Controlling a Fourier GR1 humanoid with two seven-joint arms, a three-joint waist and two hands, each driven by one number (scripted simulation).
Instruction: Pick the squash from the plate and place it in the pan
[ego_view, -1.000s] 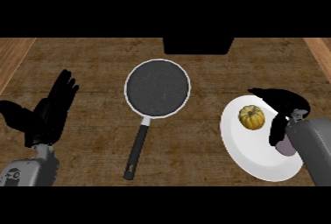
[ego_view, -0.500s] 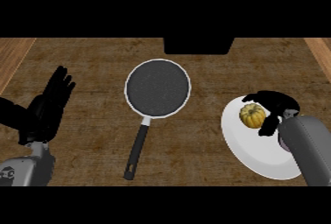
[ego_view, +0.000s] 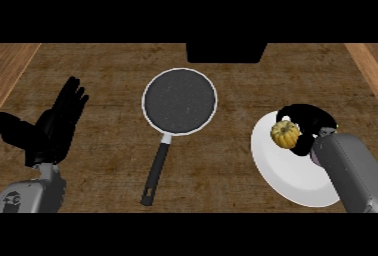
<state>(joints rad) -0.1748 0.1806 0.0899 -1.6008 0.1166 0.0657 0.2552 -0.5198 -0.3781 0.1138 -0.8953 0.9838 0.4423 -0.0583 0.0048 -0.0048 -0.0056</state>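
A small yellow squash (ego_view: 285, 133) lies at the upper part of the white plate (ego_view: 288, 175) on the right of the counter. My right hand (ego_view: 310, 122) is curled over the squash from the right and above, its fingers wrapped round it. The dark pan (ego_view: 179, 101) with a white rim sits at the centre, its black handle (ego_view: 156, 171) pointing down toward me. It holds nothing. My left hand (ego_view: 53, 126) rests open at the left edge, fingers up.
A black block (ego_view: 225, 52) stands at the back edge of the wooden counter behind the pan. Lighter wood strips (ego_view: 16, 62) run along both far corners.
My right hand has moved left and closed in over the squash, which has shifted slightly toward the plate's left rim. The left hand has barely moved.
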